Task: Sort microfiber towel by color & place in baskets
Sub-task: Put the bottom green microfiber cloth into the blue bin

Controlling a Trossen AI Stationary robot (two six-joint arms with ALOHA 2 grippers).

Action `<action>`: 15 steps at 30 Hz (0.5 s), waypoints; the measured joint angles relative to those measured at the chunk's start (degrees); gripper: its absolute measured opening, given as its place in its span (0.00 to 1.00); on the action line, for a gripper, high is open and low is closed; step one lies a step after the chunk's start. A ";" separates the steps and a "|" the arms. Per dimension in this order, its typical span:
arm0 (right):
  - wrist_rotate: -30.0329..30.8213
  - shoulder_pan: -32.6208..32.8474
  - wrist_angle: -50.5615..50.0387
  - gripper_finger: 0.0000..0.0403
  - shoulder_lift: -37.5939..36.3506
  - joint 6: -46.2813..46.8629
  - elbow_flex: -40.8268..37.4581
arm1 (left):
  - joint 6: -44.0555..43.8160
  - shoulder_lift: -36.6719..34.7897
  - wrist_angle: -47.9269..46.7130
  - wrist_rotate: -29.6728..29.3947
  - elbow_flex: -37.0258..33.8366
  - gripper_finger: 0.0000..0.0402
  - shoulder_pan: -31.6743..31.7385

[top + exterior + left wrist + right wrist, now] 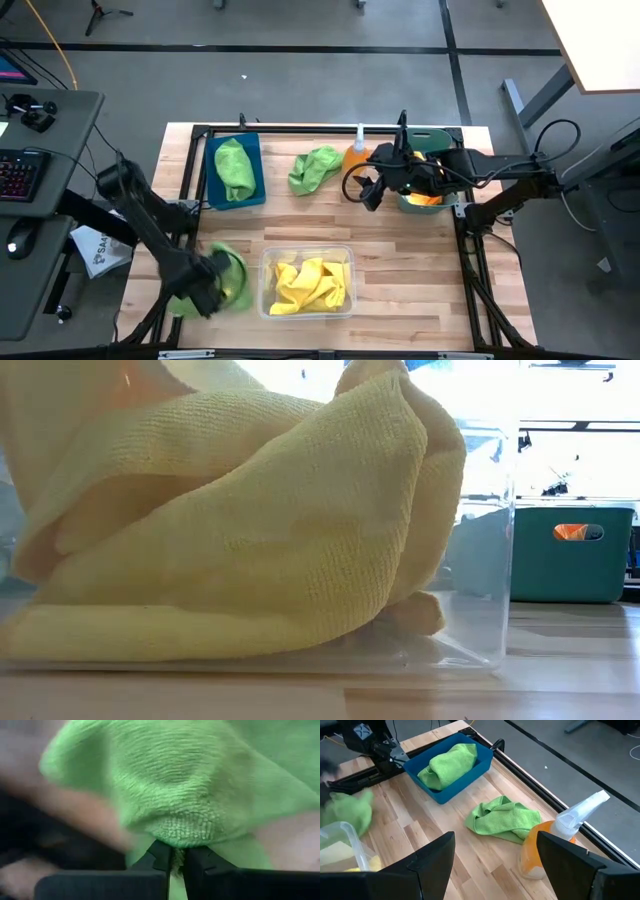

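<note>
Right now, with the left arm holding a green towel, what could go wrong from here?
1. The left fingers pinch only a small fold of the green towel, so it may slip out during the carry.
2. The blue basket already holds a green towel, so the new one might hang over its rim.
3. The spray bottle stands right beside the loose green towel; picking up that towel could tip it.
</note>
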 joint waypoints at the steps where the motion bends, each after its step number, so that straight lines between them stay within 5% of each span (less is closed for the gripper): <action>1: 0.00 0.00 -0.21 0.68 0.00 0.01 0.00 | -1.48 -2.42 -6.71 -1.67 1.45 0.02 0.12; 5: 0.00 0.00 -1.36 0.68 0.00 -0.11 0.00 | -13.06 -12.49 -21.26 -13.36 10.44 0.01 1.88; 9: 0.39 0.00 -1.58 0.68 0.00 -0.13 0.00 | -19.04 -21.41 -18.19 -38.39 14.70 0.00 6.49; 12: 0.61 0.00 -1.43 0.68 0.02 -0.04 -0.02 | -13.02 -23.64 -18.65 -52.70 16.62 0.00 13.25; 15: 0.65 0.00 -1.40 0.68 0.04 0.25 -0.02 | -5.14 -24.66 -18.42 -59.33 16.56 0.00 23.30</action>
